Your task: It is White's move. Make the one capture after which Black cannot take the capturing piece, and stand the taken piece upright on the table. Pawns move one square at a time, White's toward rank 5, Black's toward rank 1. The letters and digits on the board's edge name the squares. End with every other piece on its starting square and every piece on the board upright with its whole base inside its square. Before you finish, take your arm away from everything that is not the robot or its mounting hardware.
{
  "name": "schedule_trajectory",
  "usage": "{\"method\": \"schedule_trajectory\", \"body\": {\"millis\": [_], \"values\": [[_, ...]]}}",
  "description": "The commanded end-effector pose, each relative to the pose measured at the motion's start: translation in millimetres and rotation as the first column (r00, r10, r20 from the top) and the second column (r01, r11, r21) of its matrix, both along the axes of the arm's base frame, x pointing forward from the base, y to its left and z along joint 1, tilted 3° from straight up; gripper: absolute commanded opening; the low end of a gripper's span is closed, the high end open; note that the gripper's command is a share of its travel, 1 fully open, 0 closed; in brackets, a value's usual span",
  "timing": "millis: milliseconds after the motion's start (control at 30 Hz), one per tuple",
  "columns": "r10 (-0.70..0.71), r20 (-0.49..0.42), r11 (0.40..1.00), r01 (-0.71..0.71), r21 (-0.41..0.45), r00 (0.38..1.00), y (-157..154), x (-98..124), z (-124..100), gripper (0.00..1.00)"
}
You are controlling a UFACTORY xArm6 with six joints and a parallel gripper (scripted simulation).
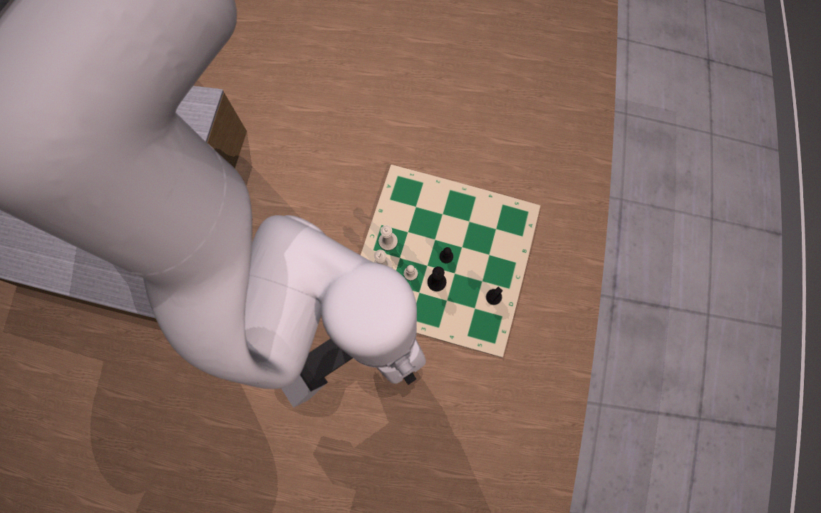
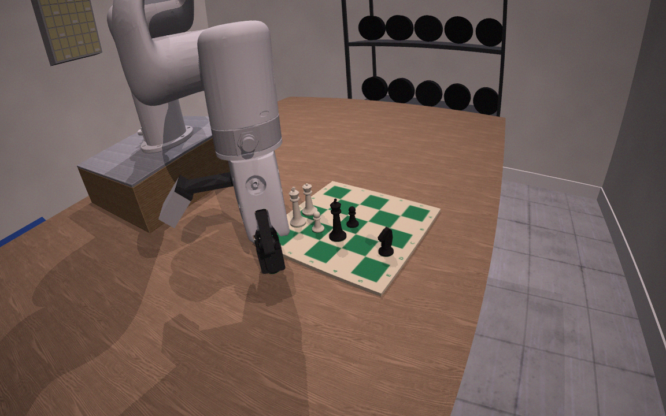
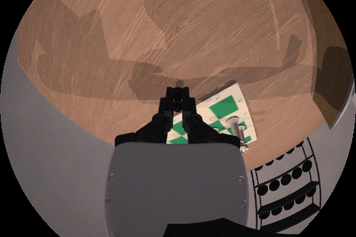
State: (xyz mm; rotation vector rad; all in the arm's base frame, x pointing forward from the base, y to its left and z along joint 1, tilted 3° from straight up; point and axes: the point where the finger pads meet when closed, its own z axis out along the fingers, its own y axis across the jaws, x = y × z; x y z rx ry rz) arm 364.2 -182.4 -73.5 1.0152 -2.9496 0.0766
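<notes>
A black rack (image 2: 346, 62) holds at least 15 dark discs (image 2: 427, 28) near a gridded wall panel (image 2: 69, 28)

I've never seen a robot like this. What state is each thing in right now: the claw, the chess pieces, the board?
Gripper: shut on a small dark piece, low beside the board.
Tall white pieces: two, upright.
White pawn: upright.
Tall black piece: upright.
Black pawn: upright.
Black knight: upright.
Board: flat on the table.
</notes>
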Motion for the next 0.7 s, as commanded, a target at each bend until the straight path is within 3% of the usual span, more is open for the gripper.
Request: {"method": "schedule_trajectory", "body": {"millis": [0,667], "values": [[0.000,0.003,1.000,0.000,-0.001,1.000,-0.6,1.3,1.0,0.00],[0.000,0.003,1.000,0.000,-0.001,1.000,-0.7,1.3,-0.7,0.00]]}}
